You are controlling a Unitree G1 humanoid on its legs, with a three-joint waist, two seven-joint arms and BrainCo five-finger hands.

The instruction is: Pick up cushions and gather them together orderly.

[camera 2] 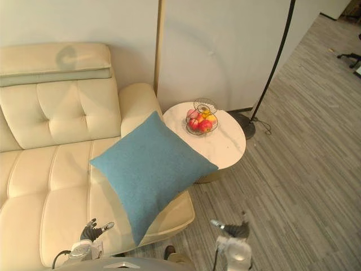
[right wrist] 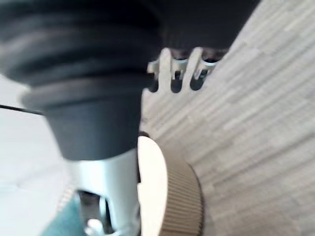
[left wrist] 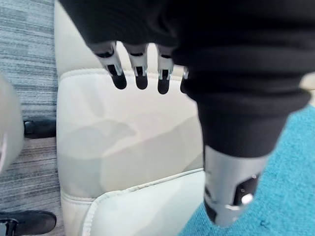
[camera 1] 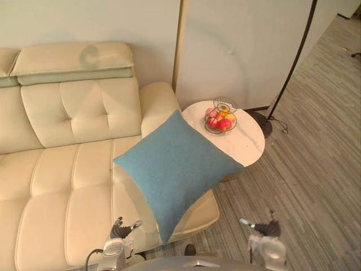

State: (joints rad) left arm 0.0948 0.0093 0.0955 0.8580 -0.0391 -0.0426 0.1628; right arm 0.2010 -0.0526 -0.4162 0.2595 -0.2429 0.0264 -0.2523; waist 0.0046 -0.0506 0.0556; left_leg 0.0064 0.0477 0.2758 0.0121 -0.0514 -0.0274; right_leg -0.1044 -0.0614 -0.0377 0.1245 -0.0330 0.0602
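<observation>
The cushion (camera 1: pixel 177 169) is blue, the sofa (camera 1: pixel 67 169) cream, the table (camera 1: pixel 249 144) white, the floor (camera 1: pixel 316 180) grey-streaked.

A cream sofa (camera 1: pixel 67 169) spreads under and ahead of the left hand (camera 1: pixel 118 230), its back against a pale wall (camera 1: pixel 237 45). Ahead of the right hand (camera 1: pixel 266 229) stands a round white table (camera 1: pixel 248 144) (a wire fruit basket (camera 1: pixel 221 116) on it), with a black floor lamp (camera 1: pixel 266 127) beyond, on grey striped floor (camera 1: pixel 316 186)
</observation>
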